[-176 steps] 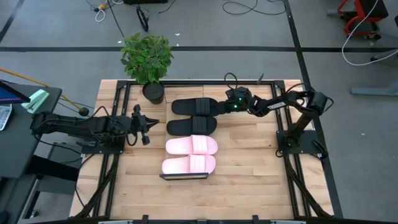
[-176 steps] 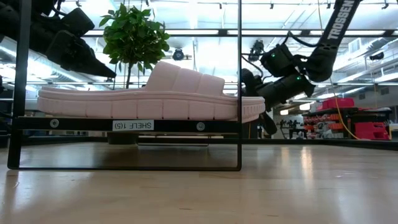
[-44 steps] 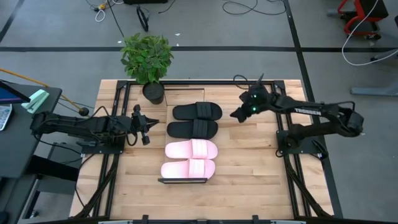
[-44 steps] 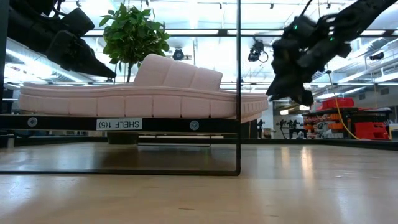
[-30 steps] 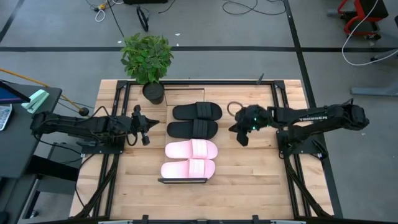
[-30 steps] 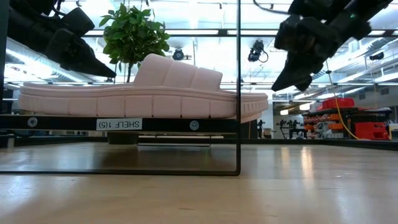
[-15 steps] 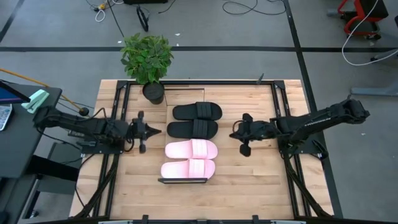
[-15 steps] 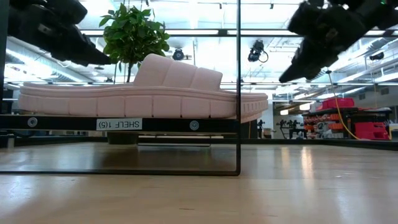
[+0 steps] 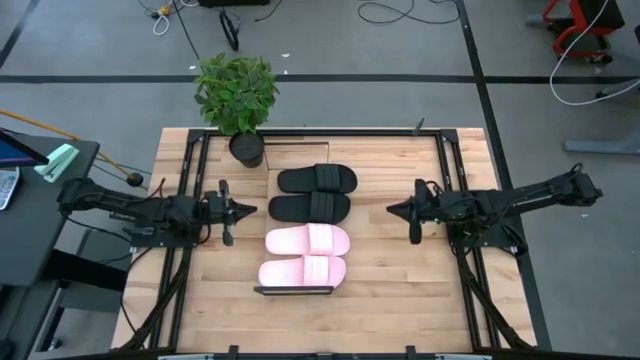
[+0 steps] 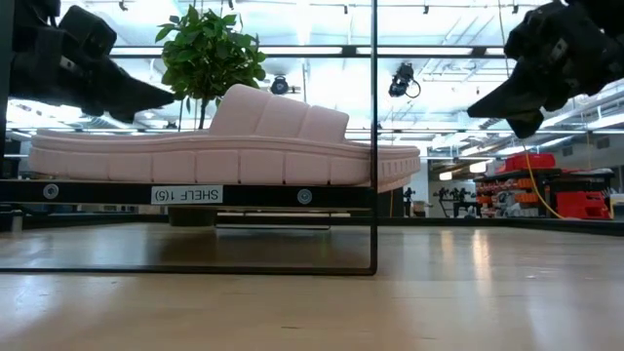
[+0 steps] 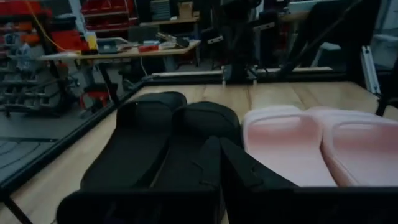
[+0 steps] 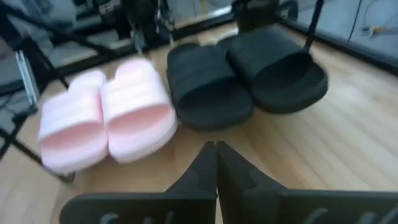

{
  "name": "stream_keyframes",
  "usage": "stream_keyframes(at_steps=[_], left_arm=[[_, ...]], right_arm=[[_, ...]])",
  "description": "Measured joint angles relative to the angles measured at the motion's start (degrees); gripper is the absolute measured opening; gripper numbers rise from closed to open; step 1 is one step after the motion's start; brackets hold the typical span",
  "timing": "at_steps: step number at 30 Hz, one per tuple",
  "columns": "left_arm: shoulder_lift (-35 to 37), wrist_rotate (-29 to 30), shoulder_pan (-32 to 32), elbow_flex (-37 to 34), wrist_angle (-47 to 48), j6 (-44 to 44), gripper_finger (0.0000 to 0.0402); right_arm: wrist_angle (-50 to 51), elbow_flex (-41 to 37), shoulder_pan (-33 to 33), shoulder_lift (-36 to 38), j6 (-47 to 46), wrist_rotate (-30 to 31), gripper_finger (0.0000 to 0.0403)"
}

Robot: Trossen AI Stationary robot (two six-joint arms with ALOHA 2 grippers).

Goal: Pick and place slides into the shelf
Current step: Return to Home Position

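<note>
**High view.** Four wide-strap foam sandals lie side by side on the long, narrow light-wood shelf with a thin black metal frame (image 9: 295, 290). The row runs from 12 to 6 o'clock across the plank counter (image 9: 400, 270). The two black slides (image 9: 316, 180) are toward 12 and the two light pink slides (image 9: 308, 238) toward 6, each touching its neighbour. The left arm (image 9: 120, 208) lies at 9 o'clock of the row and the right arm (image 9: 500, 203) at 3 o'clock. Both point inward but are well apart from the footwear (a stance that reads as parked, since no sandal is left off the shelf). A potted green plant (image 9: 237, 95) stands at 11 o'clock.

**Low view.** The nearest pink slide sits flat on the labelled shelf rail, raised off the counter by the frame. Both arms hang above, one on either side, touching nothing.

**Left wrist view.** The left jaws are closed on nothing, fingers pressed together. They are aimed at the black pair, with the pink pair beside it.

**Right wrist view.** The right jaws are likewise closed and empty, and face all four sandals from the opposite side. Placement appears complete (closed fingers are less likely to snag a strap).
</note>
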State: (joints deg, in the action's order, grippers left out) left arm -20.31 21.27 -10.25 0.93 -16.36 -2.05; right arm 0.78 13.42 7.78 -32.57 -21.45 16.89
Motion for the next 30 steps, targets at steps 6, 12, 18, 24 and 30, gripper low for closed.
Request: stream_keyframes(at_steps=[6,12,18,24,30], left_arm=[[3.99,-1.28,1.94,-0.1,-0.27,-4.58,0.0006],[9.51,-4.3,4.95,-0.39,2.89,-4.64,0.0004],[14.79,-6.6,7.03,-0.42,9.62,-1.57,0.0009],[18.1,-6.75,7.31,-0.44,12.73,0.31,0.0004],[18.55,-6.75,7.31,-0.42,13.11,0.11,0.0008]], right_arm=[[0.15,-0.23,-0.71,1.94,1.59,2.58,0.0],[0.04,-0.22,-1.01,2.02,3.11,2.78,0.0],[1.31,-0.23,-1.01,2.64,3.51,2.78,0.0],[4.99,-0.2,-1.01,6.47,3.6,2.75,0.0],[10.17,-0.2,-1.01,14.44,3.55,2.29,0.0]])
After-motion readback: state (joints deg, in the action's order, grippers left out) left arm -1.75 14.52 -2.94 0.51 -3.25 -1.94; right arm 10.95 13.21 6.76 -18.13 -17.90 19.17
